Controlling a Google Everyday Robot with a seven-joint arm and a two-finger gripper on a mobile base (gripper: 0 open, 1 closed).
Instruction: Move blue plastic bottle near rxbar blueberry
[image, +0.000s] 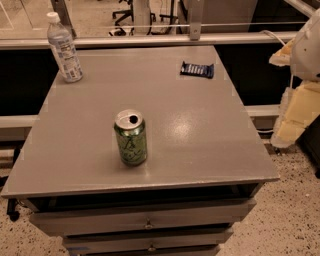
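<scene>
The grey drawer cabinet's top (200, 150) carries three things. The gripper (296, 114) hangs beyond its right edge; it is open. The blue plastic bottle (64, 49) stands upright at the far left corner, well apart from the gripper. The green drink can (131, 138) stands toward the front edge. The rxbar blueberry (197, 69) lies flat near the far right corner.

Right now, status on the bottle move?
Gripper beyond the table's right edge, apart from everything on it. Blue plastic bottle upright, far-left corner; rxbar blueberry flat, far right. Green can mid-table, nearer than the line between them.
</scene>
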